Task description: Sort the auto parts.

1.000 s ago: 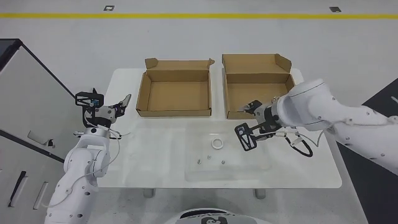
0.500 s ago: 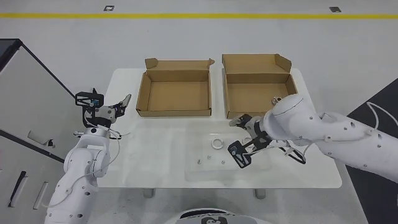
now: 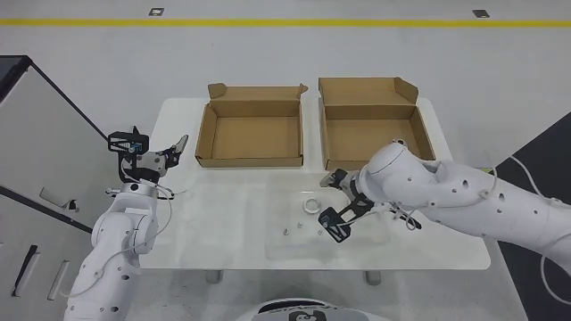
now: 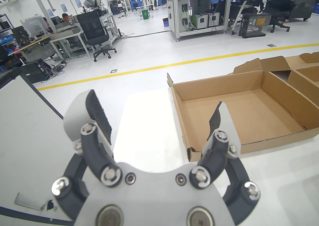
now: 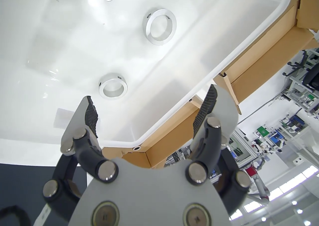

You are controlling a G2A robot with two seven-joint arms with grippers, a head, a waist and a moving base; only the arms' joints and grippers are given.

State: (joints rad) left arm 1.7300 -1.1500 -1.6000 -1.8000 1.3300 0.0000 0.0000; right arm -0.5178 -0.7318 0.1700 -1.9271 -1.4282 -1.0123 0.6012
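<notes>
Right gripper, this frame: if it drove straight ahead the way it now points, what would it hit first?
The right gripper, open, would most likely meet the tray floor first, close beside the smaller ring. The larger ring lies farther along that line. Depth is unclear.

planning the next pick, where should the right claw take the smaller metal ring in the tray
Probably across its outer wall, from straight above. The smaller metal ring lies flat on the tray floor, hole up, apart from the larger ring, so the open right claw can set one finger on either side.
</notes>
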